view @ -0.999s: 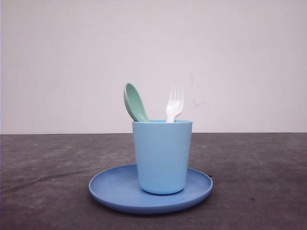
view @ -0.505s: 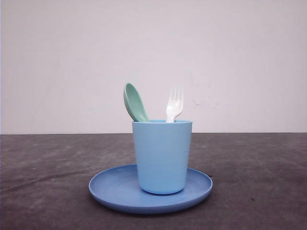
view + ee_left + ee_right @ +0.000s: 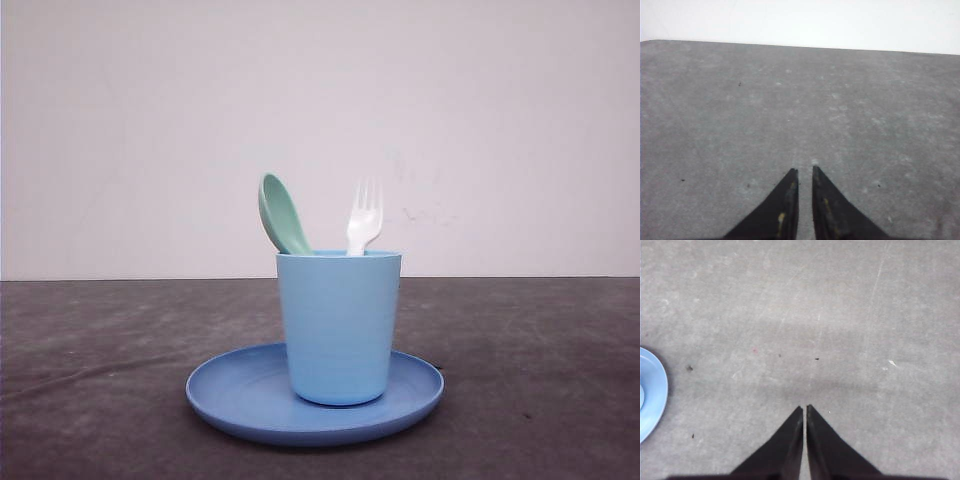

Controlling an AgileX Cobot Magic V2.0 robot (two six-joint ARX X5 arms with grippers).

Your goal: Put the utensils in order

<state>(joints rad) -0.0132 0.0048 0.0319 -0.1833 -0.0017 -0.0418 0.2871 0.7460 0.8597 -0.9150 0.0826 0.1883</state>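
We see the mint-green spoon (image 3: 283, 213) and white four-tined fork (image 3: 364, 216) standing upright in the blue cup (image 3: 339, 325) on the plate (image 3: 230, 392). The right gripper (image 3: 804, 409), clenched empty above bare worktop (image 3: 840, 315), has the plate's rim off to its side. The left gripper (image 3: 804, 172) is nearly closed, also empty.

Cup (image 3: 339, 325), plate (image 3: 245, 392), spoon (image 3: 283, 214), fork (image 3: 364, 218): smooth plastic, soft satin sheen, faint turning rings on cup wall. Table (image 3: 90, 350): matt dark grey, rough, speckled, lightly scratched. Gripper fingers (image 3: 785, 210): matt black, scuffed with yellowish wear marks.
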